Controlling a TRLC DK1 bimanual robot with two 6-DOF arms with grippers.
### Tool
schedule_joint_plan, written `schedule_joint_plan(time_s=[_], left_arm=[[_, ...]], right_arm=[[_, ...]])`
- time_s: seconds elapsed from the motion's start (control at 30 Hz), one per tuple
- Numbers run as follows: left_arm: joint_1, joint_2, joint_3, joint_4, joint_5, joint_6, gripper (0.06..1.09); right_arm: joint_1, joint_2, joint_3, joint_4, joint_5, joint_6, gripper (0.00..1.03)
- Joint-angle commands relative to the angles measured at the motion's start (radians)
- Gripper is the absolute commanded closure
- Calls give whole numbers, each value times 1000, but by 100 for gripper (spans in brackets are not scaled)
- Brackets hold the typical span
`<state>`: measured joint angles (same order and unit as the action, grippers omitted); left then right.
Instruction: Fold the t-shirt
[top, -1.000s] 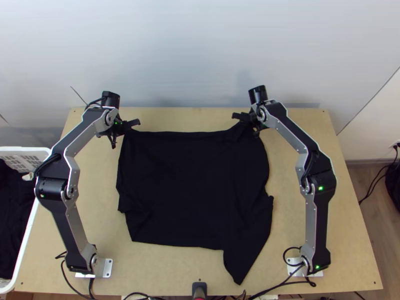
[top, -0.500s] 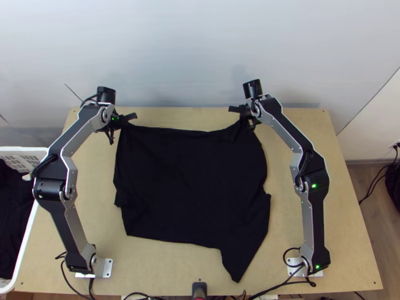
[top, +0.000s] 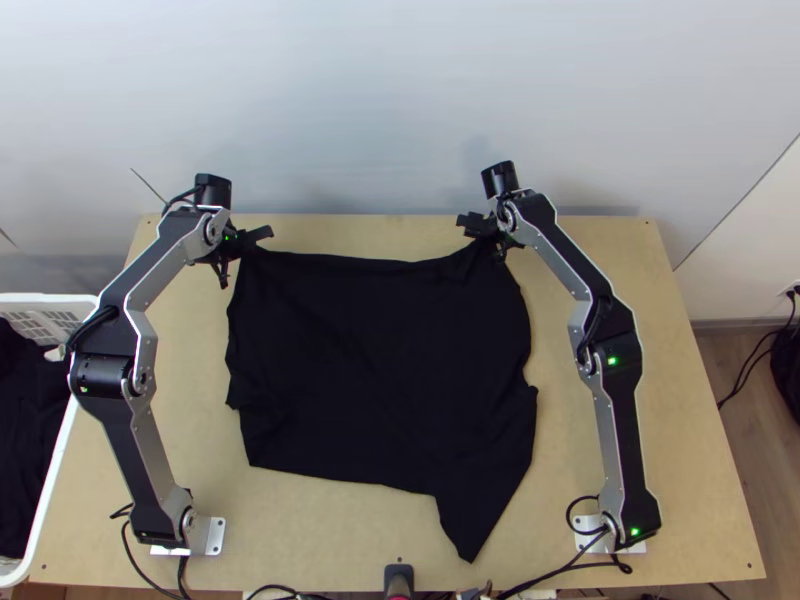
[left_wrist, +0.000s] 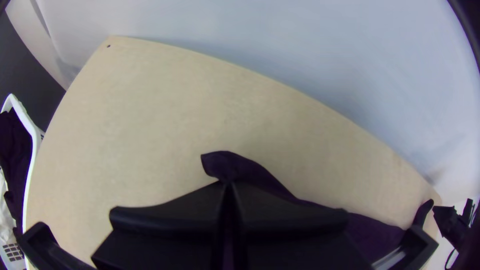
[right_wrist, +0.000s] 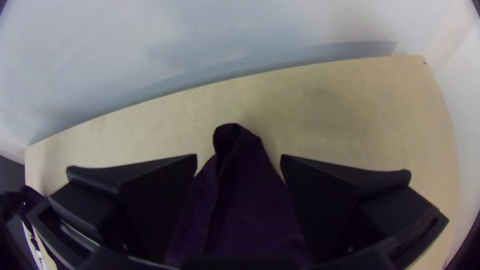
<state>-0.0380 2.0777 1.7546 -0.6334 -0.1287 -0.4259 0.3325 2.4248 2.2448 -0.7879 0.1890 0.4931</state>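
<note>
The black cloth t-shirt (top: 380, 370) lies spread on the light wooden table (top: 340, 530) – likely light, limp, best held by corners. Left gripper (left_wrist: 228, 183) pinches its far-left corner; right gripper (right_wrist: 239, 162) gapes around the far-right.

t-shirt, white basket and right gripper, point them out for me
T-shirt (top: 380, 360): top view, middle of the spread black cloth.
White basket (top: 40, 299): top view, its far rim.
Right gripper (right_wrist: 239, 159): right wrist view, midway between its parted fingertips.

The left gripper (top: 247, 242) is pinching the t-shirt (left_wrist: 227, 164) toward the table's (left_wrist: 150, 100) eleven o'clock. A white basket (left_wrist: 31, 127) is standing toward nine.
</note>
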Motion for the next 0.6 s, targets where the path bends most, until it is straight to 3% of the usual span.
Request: schedule_joint_plan(time_s=[0.0,0.23,0.27,0.3,0.37,0.4,0.57], left_arm=[[3,-5,-24,-2,0,3,105],[1,-5,-35,-2,1,1,105],[0,-5,-37,0,1,1,105],[0,-5,-37,0,1,-1,105],[-2,-5,-38,0,1,-1,105],[-2,-5,-38,0,1,-1,105],[-2,-5,-33,8,1,-1,105]], right_arm=[[-15,59,58,-16,-49,61,10],[-12,99,72,7,-77,47,12],[-10,102,75,7,-77,41,20],[-9,100,76,16,-77,30,37],[-7,97,76,47,-77,-8,79],[-9,94,76,62,-77,-21,95],[-7,77,76,61,-76,-42,100]])
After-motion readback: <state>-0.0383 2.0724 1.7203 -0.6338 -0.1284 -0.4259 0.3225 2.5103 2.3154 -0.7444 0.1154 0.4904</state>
